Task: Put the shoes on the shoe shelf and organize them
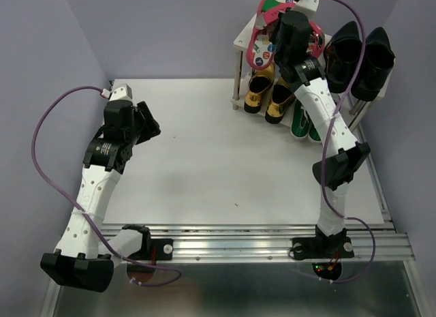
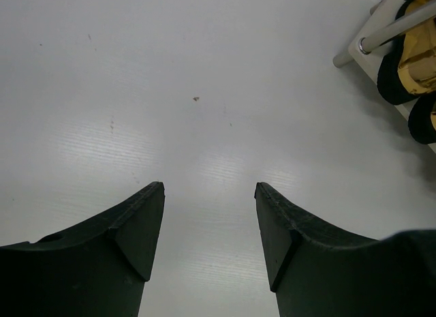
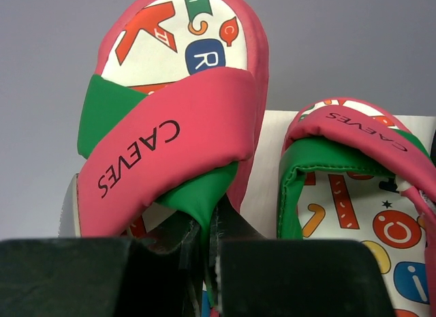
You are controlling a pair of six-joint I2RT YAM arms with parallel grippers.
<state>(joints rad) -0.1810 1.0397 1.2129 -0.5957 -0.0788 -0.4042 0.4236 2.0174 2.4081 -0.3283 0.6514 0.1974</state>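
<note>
- Right gripper (image 3: 208, 243): jaws closed on the green-lined strap of one flip-flop (image 3: 170, 133). The flip-flop is tipped up over the shoe shelf (image 1: 243, 39), which stands at 1 o'clock on the table (image 1: 204, 160).
- Second flip-flop (image 3: 354, 194): lies flat on the cream board at 3 o'clock of the held one. The strap grip is judged to be for laying the pair side by side.
- Black loafers (image 1: 357, 58): fill the board's right half, so the flip-flops go on the left half.
- Gold loafers (image 1: 268, 92) and green sneakers (image 1: 303, 123): stand beneath the board, which is judged why only the top takes new shoes.
- Left gripper (image 2: 210, 194): jaws apart and holding nothing, above the table at 9 o'clock. It is well apart from the shelf, judged parked to leave the right arm room.
</note>
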